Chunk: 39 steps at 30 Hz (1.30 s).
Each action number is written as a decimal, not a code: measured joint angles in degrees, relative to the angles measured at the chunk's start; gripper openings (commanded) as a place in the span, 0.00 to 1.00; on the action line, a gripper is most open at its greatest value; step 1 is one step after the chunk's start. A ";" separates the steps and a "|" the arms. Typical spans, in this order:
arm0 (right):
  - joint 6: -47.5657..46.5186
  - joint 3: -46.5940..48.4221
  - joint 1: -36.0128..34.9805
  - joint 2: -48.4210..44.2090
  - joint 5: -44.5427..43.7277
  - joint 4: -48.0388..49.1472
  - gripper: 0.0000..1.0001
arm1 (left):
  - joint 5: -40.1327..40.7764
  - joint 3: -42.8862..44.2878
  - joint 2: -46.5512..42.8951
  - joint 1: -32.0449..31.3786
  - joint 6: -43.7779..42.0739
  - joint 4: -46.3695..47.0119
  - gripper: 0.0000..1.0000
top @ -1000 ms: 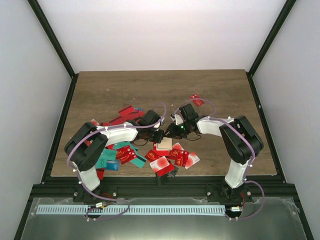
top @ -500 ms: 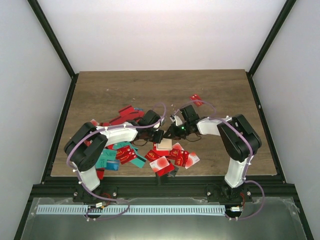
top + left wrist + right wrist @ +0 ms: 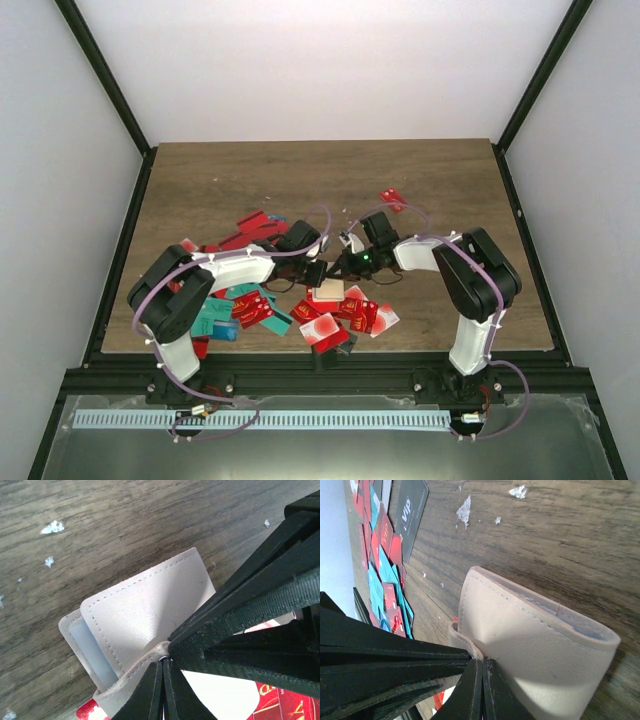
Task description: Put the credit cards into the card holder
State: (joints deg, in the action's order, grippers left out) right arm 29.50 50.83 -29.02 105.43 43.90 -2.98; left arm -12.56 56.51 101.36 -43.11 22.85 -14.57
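The beige card holder (image 3: pixel 330 289) lies half open on the wood, its light blue inside (image 3: pixel 90 645) showing at one edge. My left gripper (image 3: pixel 324 273) is shut, with the holder's snap tab (image 3: pixel 135 672) pinched at its tips (image 3: pixel 163 667). My right gripper (image 3: pixel 341 268) is shut too, its tips (image 3: pixel 482 666) pressed against the holder's flap (image 3: pixel 530 645) right beside the tab. The two grippers meet tip to tip over the holder. Credit cards (image 3: pixel 350 315), mostly red, lie just in front of the holder, with teal ones (image 3: pixel 215 315) to the left.
A lone red card (image 3: pixel 393 198) lies further back on the right. More red cards (image 3: pixel 250 228) are piled behind the left arm. A black card (image 3: pixel 410 510) lies beside a row of red and teal cards (image 3: pixel 382 570). White flecks (image 3: pixel 52 527) dot the wood.
My right gripper has closed its fingers and edged slightly left against the card holder. The left gripper has stayed shut in place.
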 measured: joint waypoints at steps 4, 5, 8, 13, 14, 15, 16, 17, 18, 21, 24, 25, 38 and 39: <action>-0.02 0.00 -0.13 0.00 -0.02 -0.17 0.01 | -0.57 0.48 -0.63 0.00 0.33 -1.68 0.04; -0.02 0.00 -0.20 0.00 -0.02 -0.17 0.01 | -0.61 0.66 -0.98 0.00 0.50 -2.12 0.04; -0.02 0.00 -0.33 -0.02 -0.02 -0.22 0.01 | -0.04 2.19 -1.68 0.33 0.83 -3.52 0.04; 0.04 0.00 -0.39 -0.20 -0.04 -0.57 0.01 | 2.08 6.10 -0.76 1.27 0.96 -4.44 0.04; 0.07 0.00 -0.42 -0.22 -0.04 -0.63 0.01 | 2.27 6.47 -0.39 1.46 0.94 -4.39 0.04; 0.07 0.00 -0.42 -0.26 -0.04 -0.76 0.01 | 2.38 6.73 0.11 1.60 0.94 -4.39 0.04; 0.09 0.00 -0.44 -0.35 -0.07 -0.94 0.01 | 2.40 6.82 0.72 1.68 0.92 -4.39 0.04; 0.09 0.00 -0.44 -0.44 -0.07 -1.09 0.01 | 2.40 6.84 1.49 1.73 0.92 -4.44 0.04; 0.09 0.00 -0.44 -0.55 -0.09 -1.33 0.01 | 2.38 6.84 2.23 1.73 0.90 -4.50 0.04; 0.09 0.00 -0.52 -1.09 -0.28 -2.12 0.01 | 2.32 6.80 4.68 1.73 0.85 -4.28 0.04; 0.11 0.00 -0.63 -1.73 -0.28 -2.51 0.01 | 2.19 6.82 4.74 1.81 0.76 -3.91 0.04; 0.11 0.00 -0.70 -1.95 -0.26 -2.69 0.01 | 2.19 6.82 4.74 1.81 0.74 -3.85 0.04; 0.11 -0.17 -0.81 -3.82 -1.14 -4.92 0.01 | 2.43 6.43 4.74 1.81 0.72 -2.97 0.04; 0.13 -0.33 -0.81 -3.82 -1.16 -4.87 0.01 | 2.43 6.43 4.74 1.81 0.72 -2.97 0.04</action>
State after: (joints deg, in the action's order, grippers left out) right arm 29.63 50.50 -29.82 101.60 42.74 -7.86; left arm -10.13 62.94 106.10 -41.30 23.57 -17.54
